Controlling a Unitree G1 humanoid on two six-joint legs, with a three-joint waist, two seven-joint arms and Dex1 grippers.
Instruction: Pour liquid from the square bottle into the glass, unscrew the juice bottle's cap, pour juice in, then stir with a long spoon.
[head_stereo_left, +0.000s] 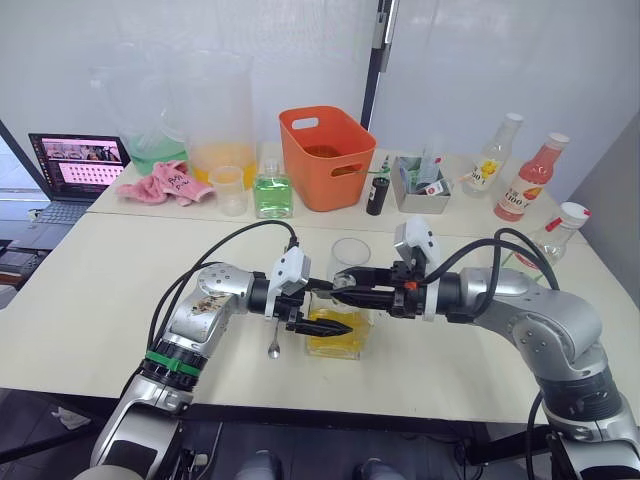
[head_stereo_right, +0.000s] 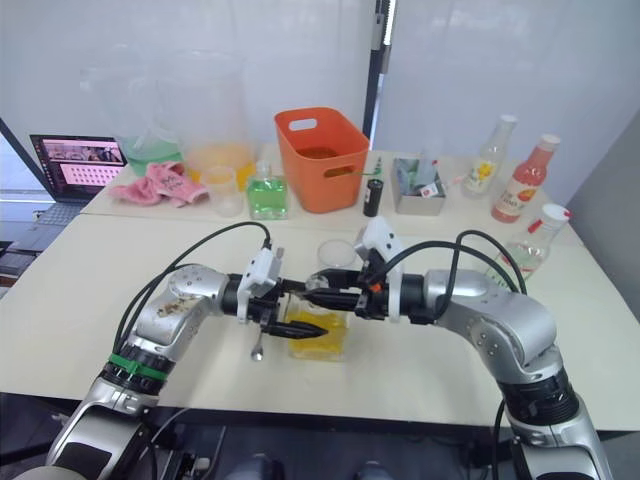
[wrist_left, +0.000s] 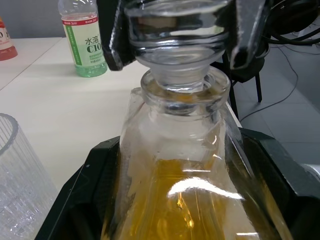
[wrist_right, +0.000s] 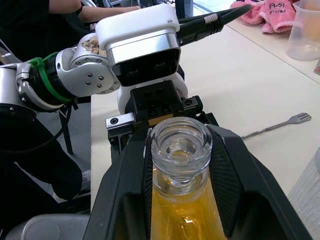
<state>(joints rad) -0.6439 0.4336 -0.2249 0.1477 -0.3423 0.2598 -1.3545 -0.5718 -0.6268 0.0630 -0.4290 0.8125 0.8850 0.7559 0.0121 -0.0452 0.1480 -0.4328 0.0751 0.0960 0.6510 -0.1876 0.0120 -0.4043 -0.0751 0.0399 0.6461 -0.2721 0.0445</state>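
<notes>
The square bottle (head_stereo_left: 335, 335) stands upright near the front edge of the tabletop (head_stereo_left: 90, 310), its long axis vertical and its neck pointing up. My left end effector (head_stereo_left: 325, 326) is clamped on the bottle's body, 1 black finger on each side. My right end effector (head_stereo_left: 345, 288) is closed on the clear glass stopper (wrist_left: 175, 35) seated in the neck. The bottle is clear glass holding yellow liquid. The glass (head_stereo_left: 351, 258) stands upright just behind the bottle. The long spoon (head_stereo_left: 275, 335) lies flat on the tabletop beside the bottle, on my left, under my left wrist, its bowl toward me. The juice bottle (head_stereo_left: 552, 240) stands upright, well apart on my right, with its cap (head_stereo_left: 574, 211) on.
</notes>
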